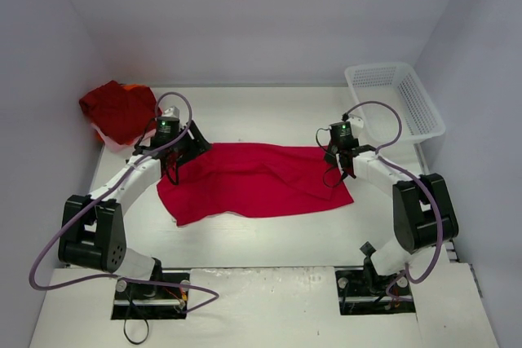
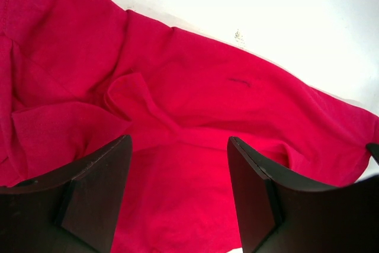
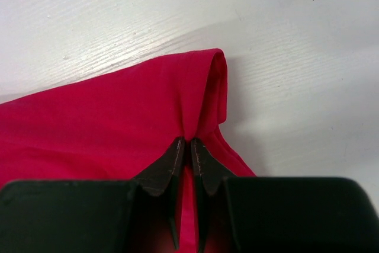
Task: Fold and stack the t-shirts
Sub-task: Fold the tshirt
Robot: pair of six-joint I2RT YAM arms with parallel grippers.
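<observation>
A red t-shirt [image 1: 253,178] lies spread across the middle of the table. My left gripper [image 1: 178,155] hovers over its left end, open, with wrinkled red cloth [image 2: 177,164] showing between the dark fingers [image 2: 98,188]. At the t-shirt's right edge my right gripper [image 1: 342,170] is shut on a pinched fold of the cloth [image 3: 204,96], its fingertips [image 3: 176,155] pressed together on the fabric near the corner. A second, darker red t-shirt [image 1: 119,109] sits bundled at the back left.
A white mesh basket [image 1: 394,100] stands at the back right corner. White walls close in the table on three sides. Purple cables loop from both arms.
</observation>
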